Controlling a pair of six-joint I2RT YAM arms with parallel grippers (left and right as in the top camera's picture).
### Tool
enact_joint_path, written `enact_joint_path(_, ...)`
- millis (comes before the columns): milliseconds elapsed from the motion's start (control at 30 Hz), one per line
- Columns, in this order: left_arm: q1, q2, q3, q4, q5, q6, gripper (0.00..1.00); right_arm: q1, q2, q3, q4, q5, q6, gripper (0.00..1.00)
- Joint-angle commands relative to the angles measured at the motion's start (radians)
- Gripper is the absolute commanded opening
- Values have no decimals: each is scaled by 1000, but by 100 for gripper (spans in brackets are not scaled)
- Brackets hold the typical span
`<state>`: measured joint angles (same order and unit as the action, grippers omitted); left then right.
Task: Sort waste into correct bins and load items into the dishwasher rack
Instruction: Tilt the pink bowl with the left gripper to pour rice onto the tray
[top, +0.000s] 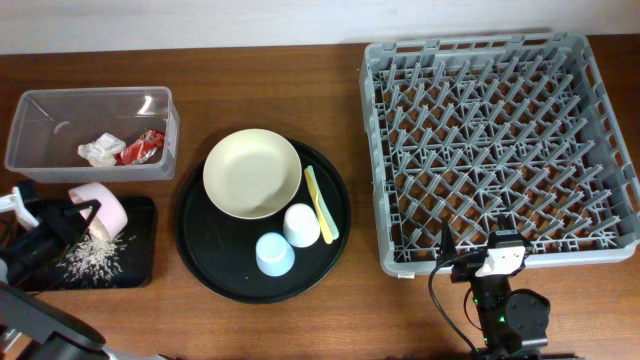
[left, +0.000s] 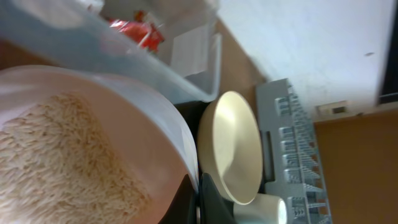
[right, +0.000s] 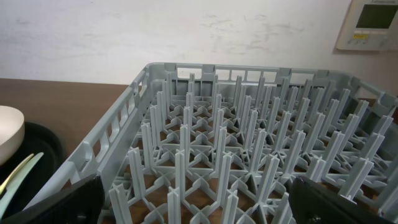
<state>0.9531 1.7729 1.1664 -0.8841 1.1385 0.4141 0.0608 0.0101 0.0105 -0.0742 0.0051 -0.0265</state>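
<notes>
Over at the near left, the left gripper (top: 72, 214) is clamped shut on the small pink bowl (top: 103, 205), holding it tipped on its side above the shallow black tray (top: 137, 272). From above, the dark fingers blur into the arm, so I cannot make out exactly where they pinch the rim. The wrist camera on that arm shows the dark fingertips at the bottom centre; the bowl fills most of its frame, out of focus, with a bed of rice (left: 62, 155) lying inside. More grains lie scattered on the black tray under the bowl's mouth. Just beyond the tray stands the clear box (top: 172, 130), with the crumpled tissue (top: 99, 150) and the red wrapper (top: 142, 148) side by side on its floor. In the middle of the table (top: 300, 70) sits the round black tray (top: 215, 262), carrying the cream bowl (top: 252, 172) at its far side, the white cup (top: 302, 224) and the light blue cup (top: 274, 254), both mouth down and touching, and the yellow utensil (top: 320, 205) lying along the right edge. The grey rack (top: 500, 140) takes up the right side, with only its pegs showing. The right gripper (right: 194, 186) hangs at the rack's near edge with its fingers spread wide and nothing between them. Its wrist view cuts both fingers off at the lower corners, and from overhead the tips show over the rack's near edge.
</notes>
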Motion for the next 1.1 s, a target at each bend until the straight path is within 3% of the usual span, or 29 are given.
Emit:
enact_joint_path(0, 31, 2, -2, -2, 104, 52, 0, 5, -6, -5, -5, -1, 5, 98)
enact_joint_path(67, 47, 2, -2, -8, 112, 60, 1, 5, -6, -5, -5, -1, 5, 98)
enact_joint_path(200, 76, 2, -5, -72, 226, 183, 7, 5, -6, -5, -5, -1, 5, 98)
enact_joint_path(300, 100, 2, -10, -133, 278, 284, 0, 5, -6, -5, -5, -1, 5, 98)
enact_joint_path(433, 135, 2, -74, -138, 309, 371, 0, 5, -6, -5, -5, -1, 5, 98)
enact_joint_path(633, 198, 2, -136, -97, 430, 381, 0, 5, -6, -5, -5, -1, 5, 98)
enact_joint_path(1067, 231, 3, -136, -27, 435, 377, 0, 5, -6, -5, -5, -1, 5, 98)
